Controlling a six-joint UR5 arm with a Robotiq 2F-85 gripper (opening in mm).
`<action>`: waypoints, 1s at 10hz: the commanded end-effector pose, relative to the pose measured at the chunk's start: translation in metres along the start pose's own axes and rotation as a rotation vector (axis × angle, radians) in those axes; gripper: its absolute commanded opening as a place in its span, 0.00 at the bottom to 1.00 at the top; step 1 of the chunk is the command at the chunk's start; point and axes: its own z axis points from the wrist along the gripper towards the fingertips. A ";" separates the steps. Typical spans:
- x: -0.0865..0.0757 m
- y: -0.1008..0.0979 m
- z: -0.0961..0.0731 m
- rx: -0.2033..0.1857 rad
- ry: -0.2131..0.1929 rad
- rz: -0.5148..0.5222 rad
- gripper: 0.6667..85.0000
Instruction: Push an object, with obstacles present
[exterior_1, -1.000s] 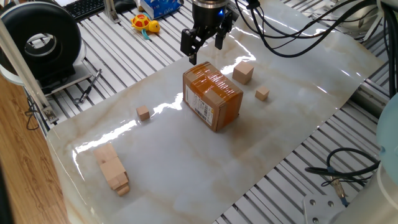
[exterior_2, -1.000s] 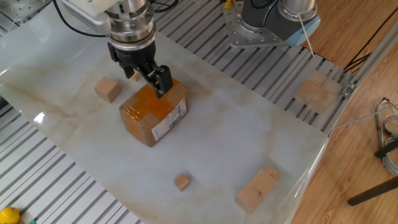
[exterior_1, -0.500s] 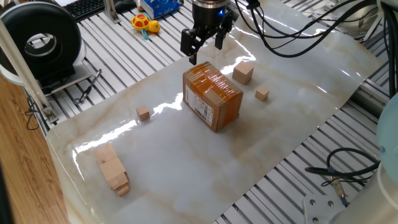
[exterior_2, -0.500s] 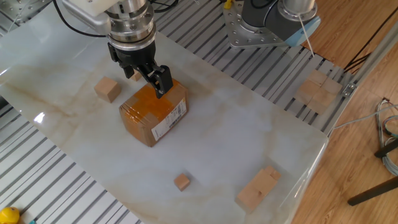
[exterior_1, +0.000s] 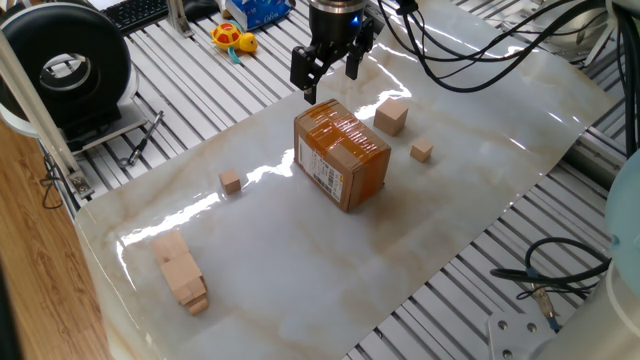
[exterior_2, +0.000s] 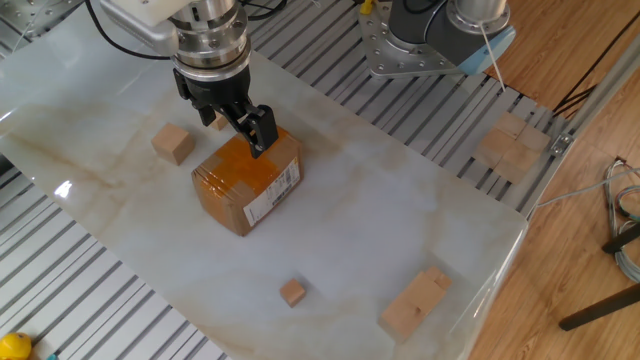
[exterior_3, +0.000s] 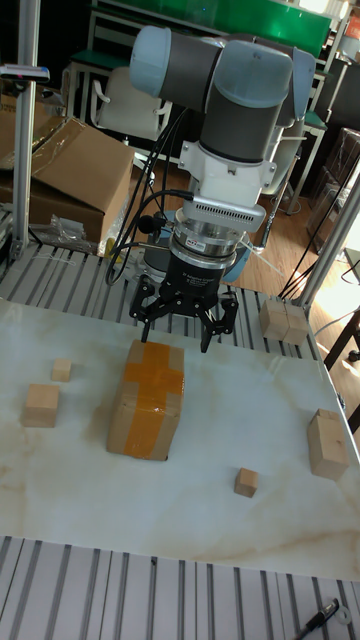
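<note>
Pale marbled table (exterior_1: 300, 290) on slatted metal base (exterior_2: 80, 295), wooden floor (exterior_2: 590, 225), large open carton (exterior_3: 80, 170) behind

No wording could be read on the cardboard box. The cardboard box (exterior_1: 341, 155) bore a white label (exterior_1: 326, 176) on one side, its dark print too small and blurred to make out any letters or numbers.

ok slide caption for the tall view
Open gripper hovers over the far edge of the cardboard box, the wooden cube apart at frame left.
</note>
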 end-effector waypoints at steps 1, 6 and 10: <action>0.000 0.002 0.000 0.000 0.000 0.000 0.99; -0.026 -0.003 0.000 0.024 -0.099 -0.033 0.01; -0.026 -0.002 0.002 0.005 -0.107 -0.023 0.01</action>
